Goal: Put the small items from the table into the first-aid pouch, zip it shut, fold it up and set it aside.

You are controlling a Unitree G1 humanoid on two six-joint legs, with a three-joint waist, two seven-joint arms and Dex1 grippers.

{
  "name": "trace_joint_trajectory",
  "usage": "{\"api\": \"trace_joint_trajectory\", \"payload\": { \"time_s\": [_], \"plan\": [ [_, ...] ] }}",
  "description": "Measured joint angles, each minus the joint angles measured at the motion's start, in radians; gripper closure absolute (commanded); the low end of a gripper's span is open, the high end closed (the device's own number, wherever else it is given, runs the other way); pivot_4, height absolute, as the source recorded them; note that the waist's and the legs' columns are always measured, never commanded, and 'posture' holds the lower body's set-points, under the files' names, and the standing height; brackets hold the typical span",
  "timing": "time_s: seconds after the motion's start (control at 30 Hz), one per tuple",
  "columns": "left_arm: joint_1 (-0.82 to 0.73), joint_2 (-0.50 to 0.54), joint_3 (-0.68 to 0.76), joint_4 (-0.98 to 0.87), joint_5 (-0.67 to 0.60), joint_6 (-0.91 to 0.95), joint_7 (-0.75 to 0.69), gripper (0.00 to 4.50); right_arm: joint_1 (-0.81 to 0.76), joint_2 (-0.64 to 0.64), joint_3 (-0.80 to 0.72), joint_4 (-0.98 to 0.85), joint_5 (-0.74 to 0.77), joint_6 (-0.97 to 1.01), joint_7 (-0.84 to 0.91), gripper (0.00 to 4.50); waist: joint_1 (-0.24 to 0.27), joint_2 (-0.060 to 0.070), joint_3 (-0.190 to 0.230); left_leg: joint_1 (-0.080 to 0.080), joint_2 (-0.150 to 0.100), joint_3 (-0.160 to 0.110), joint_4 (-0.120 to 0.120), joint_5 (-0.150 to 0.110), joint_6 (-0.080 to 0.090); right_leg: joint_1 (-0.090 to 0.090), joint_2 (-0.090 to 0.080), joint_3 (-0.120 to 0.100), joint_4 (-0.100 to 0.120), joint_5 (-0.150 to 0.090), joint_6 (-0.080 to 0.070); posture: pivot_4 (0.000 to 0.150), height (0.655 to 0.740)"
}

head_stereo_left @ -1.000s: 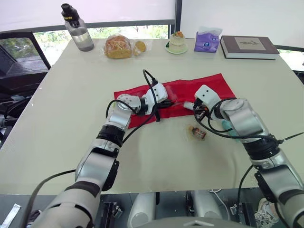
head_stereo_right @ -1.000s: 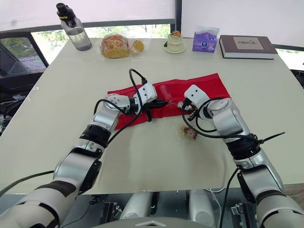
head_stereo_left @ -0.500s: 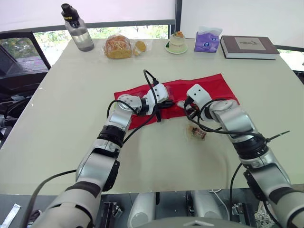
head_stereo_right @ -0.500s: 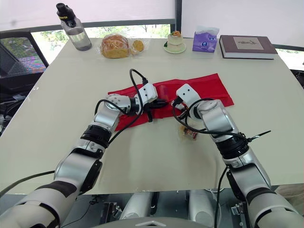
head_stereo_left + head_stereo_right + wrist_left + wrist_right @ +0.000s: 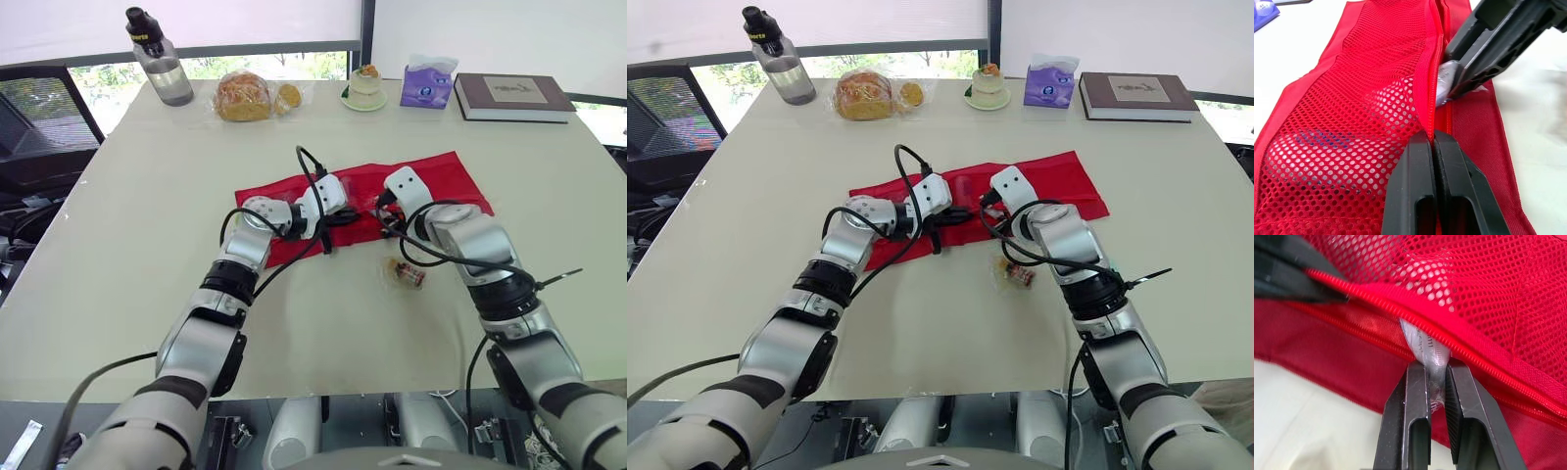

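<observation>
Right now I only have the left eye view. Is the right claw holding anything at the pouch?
Observer: Yes. The right wrist view shows the right claw shut on a silvery packet, whose top is tucked under the zipper of the pouch.
Reviewer: And the left claw?
Observer: In the left wrist view the left claw is shut on the pouch's zipper edge, just short of the packet.
Reviewer: Anything inside already?
Observer: Through the mesh in the left wrist view there is a pale item and something bluish behind it. I cannot tell what they are.
</observation>
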Motion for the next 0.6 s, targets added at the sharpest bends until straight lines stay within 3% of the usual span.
{"api": "trace_joint_trajectory", "payload": {
  "time_s": [0.3, 0.47, 0.6],
  "plan": [
    [0.004, -0.004, 0.0, -0.001, 0.0, 0.0, -0.002, 4.5, -0.04, 0.108, -0.049, 0.114, 0.013, -0.062, -0.097, 4.45, -0.001, 0.0, 0.0, 0.0, 0.0, 0.0, -0.001, 0.0, 0.0, 0.0, 0.0, 0.0, 0.0, 0.0, 0.0, 0.15, 0.74],
    [0.004, -0.006, -0.001, -0.001, 0.0, 0.0, -0.002, 4.5, -0.026, 0.115, -0.048, 0.101, 0.027, -0.075, -0.105, 2.21, -0.001, 0.0, 0.0, 0.0, 0.0, 0.0, -0.001, 0.0, 0.0, -0.001, 0.0, 0.0, 0.0, 0.0, 0.0, 0.15, 0.74],
    [0.004, -0.004, 0.0, -0.001, 0.0, 0.0, -0.002, 4.5, 0.023, 0.077, -0.045, 0.031, 0.043, -0.065, -0.093, 2.21, -0.001, 0.0, 0.0, -0.001, 0.0, 0.001, -0.001, 0.0, 0.0, -0.002, 0.0, 0.001, 0.0, 0.0, 0.0, 0.15, 0.74]
  ]
}}
